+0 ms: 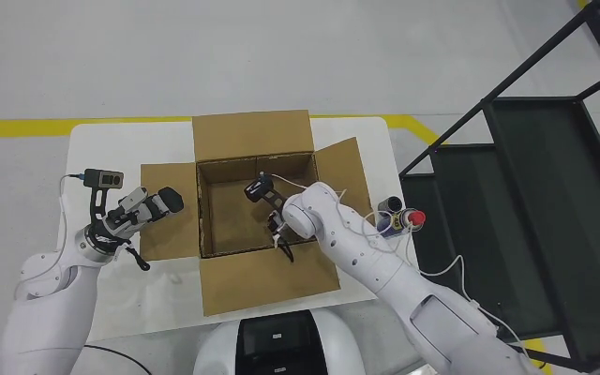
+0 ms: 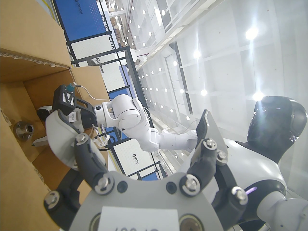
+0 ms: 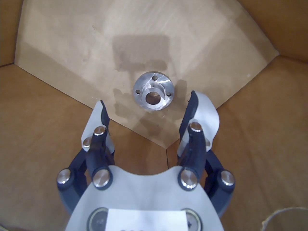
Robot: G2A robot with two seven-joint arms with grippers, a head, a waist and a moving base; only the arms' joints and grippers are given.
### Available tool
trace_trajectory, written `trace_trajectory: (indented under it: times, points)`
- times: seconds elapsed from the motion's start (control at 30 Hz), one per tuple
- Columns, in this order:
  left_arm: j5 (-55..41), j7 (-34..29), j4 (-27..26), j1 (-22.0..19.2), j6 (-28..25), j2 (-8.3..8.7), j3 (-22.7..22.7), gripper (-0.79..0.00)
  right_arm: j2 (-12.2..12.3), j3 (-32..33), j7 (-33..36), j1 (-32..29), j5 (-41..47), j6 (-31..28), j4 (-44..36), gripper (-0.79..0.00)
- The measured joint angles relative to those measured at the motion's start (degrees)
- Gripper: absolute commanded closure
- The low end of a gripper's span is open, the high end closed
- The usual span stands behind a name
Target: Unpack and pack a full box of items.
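Observation:
An open cardboard box (image 1: 251, 139) sits mid-table with its flaps spread. On its floor lies a round metal flange (image 3: 154, 93), also seen as a small grey flange (image 2: 24, 129) in the left wrist view. My right gripper (image 3: 147, 97) hangs inside the box just above the flange, open, one finger on each side and not touching it. From above, that right gripper (image 1: 272, 217) is near the box's right wall and hides the flange. My left gripper (image 1: 157, 202) is open and holds nothing, over the left flap outside the box.
Several small containers (image 1: 397, 219), one with a red cap, stand on the table right of the box. A black metal stair frame (image 1: 525, 187) rises beyond the table's right edge. The box walls (image 3: 36, 126) close in around the right gripper.

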Motion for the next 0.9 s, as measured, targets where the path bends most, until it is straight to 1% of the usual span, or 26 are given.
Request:
trace_trajectory:
  times: [0.17,0.3,0.37,0.47,0.53,0.63,0.7,0.87,0.9]
  points:
    - [0.0,0.0,0.0,0.0,0.0,0.0,0.0,-0.785,-0.85,-0.9,-1.03,1.59,1.25,-0.17,3.45,-0.332]
    - [0.0,0.0,0.0,0.0,0.0,0.0,0.0,-0.785,-1.5,-1.47,-1.66,2.7,2.29,-0.03,5.99,-0.342]
    - [0.0,0.0,0.0,0.0,0.0,0.0,0.0,-0.785,-1.81,-1.8,-1.83,3.17,2.57,0.12,7.17,-0.36]
    - [0.0,0.0,0.0,0.0,0.0,0.0,0.0,-0.785,-2.2,-2.17,-1.88,3.83,2.83,0.28,8.6,-0.354]
    - [0.0,0.0,0.0,0.0,0.0,0.0,0.0,-0.785,-2.42,-2.32,-2.02,4.2,2.93,0.32,9.36,-0.326]
    - [0.0,0.0,0.0,0.0,0.0,0.0,0.0,-0.785,-2.62,-2.36,-2.23,4.55,3.08,0.29,10.11,-0.243]
    - [0.0,0.0,0.0,0.0,0.0,0.0,0.0,-0.785,-2.77,-2.44,-2.37,4.72,3.13,0.22,10.65,-0.243]
    - [0.0,0.0,0.0,0.0,0.0,0.0,0.0,-0.785,-3.18,-2.84,-2.26,5.0,3.04,0.46,11.82,-0.277]
    - [0.0,0.0,0.0,0.0,0.0,0.0,0.0,-0.785,-3.22,-2.88,-2.27,4.97,2.98,0.54,11.91,-0.271]
